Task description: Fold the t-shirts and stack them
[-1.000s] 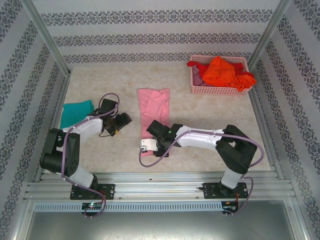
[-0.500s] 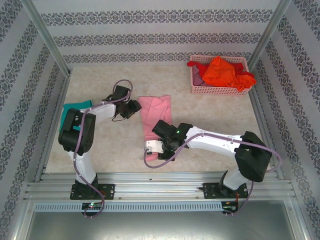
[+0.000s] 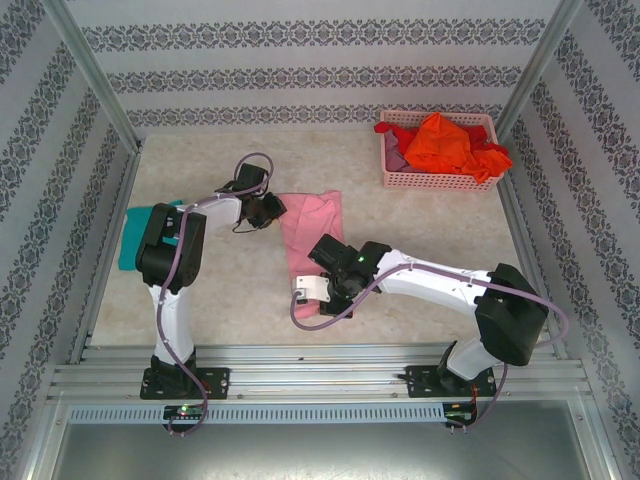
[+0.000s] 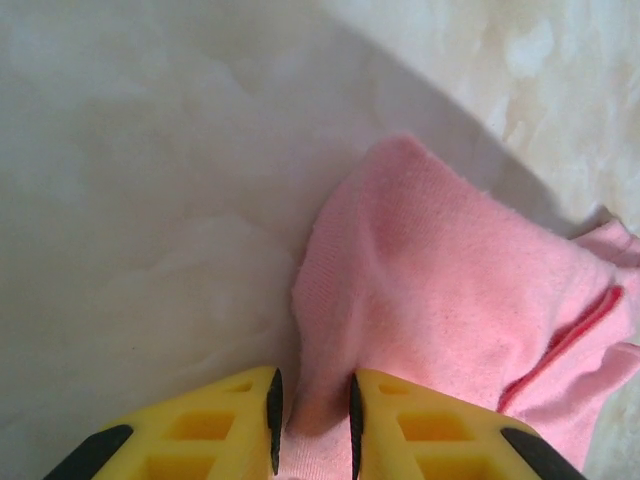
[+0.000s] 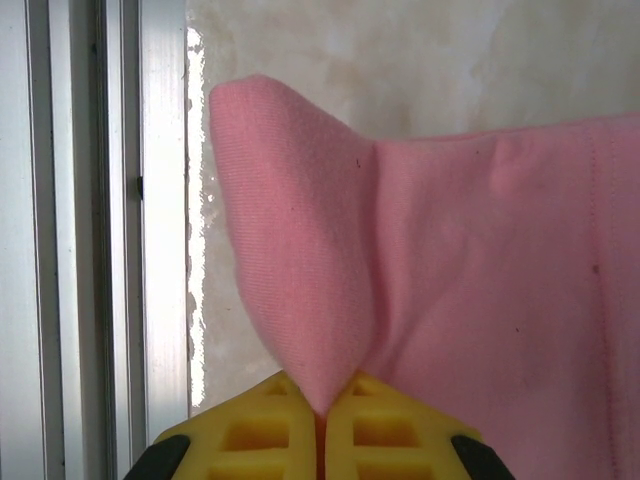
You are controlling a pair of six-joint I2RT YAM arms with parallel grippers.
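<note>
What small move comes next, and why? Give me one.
Probably close the left gripper on the t-shirt where it is. The left gripper is still part open around a far corner of the pink t-shirt and the right gripper is shut on its near end, so closing the left one would give both a hold on the cloth.

Yellow fingers [image 4: 215, 430] pinch the pink t-shirt [image 4: 450, 290].
</note>
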